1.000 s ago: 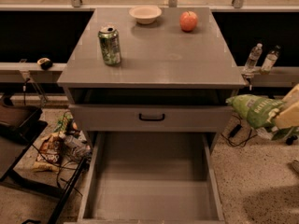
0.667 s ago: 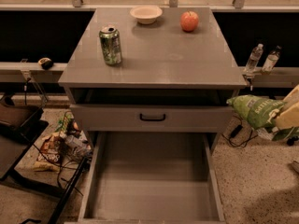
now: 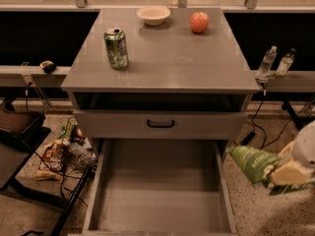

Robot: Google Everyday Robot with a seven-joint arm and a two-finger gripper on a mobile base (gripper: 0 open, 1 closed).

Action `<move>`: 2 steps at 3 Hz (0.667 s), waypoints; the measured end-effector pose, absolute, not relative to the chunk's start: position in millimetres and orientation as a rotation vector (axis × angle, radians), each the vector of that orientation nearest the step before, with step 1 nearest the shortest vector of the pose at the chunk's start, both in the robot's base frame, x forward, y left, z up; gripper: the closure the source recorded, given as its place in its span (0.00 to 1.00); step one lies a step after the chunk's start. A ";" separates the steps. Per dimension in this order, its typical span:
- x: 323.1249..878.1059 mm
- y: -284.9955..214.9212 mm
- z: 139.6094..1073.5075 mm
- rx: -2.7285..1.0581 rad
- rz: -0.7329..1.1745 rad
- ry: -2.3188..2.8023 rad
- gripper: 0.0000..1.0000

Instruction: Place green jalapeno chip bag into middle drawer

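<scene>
The green jalapeno chip bag (image 3: 252, 163) hangs in the air to the right of the cabinet, just outside the right wall of the middle drawer (image 3: 157, 193). My gripper (image 3: 278, 173) is at the right edge of the view, shut on the bag's right end. The drawer is pulled out and open, with a bare grey floor. The bag sits at about the height of the drawer's back part, apart from its wall.
On the cabinet top stand a green soda can (image 3: 116, 47), a white bowl (image 3: 153, 14) and a red apple (image 3: 199, 22). A shut drawer front with a black handle (image 3: 160, 124) is above the open drawer. Two water bottles (image 3: 267, 62) stand right. Cables and clutter (image 3: 59, 156) lie on the floor left.
My gripper and the green bag have moved down and slightly left, from beside the cabinet top's edge to beside the open drawer.
</scene>
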State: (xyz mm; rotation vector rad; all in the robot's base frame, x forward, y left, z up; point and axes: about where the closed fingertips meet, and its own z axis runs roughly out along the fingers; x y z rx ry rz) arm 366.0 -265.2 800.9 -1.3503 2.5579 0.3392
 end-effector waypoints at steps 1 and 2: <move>337.5 -255.9 718.0 -1.305 0.435 2.601 1.00; 325.3 -232.2 607.4 -1.244 0.541 2.660 1.00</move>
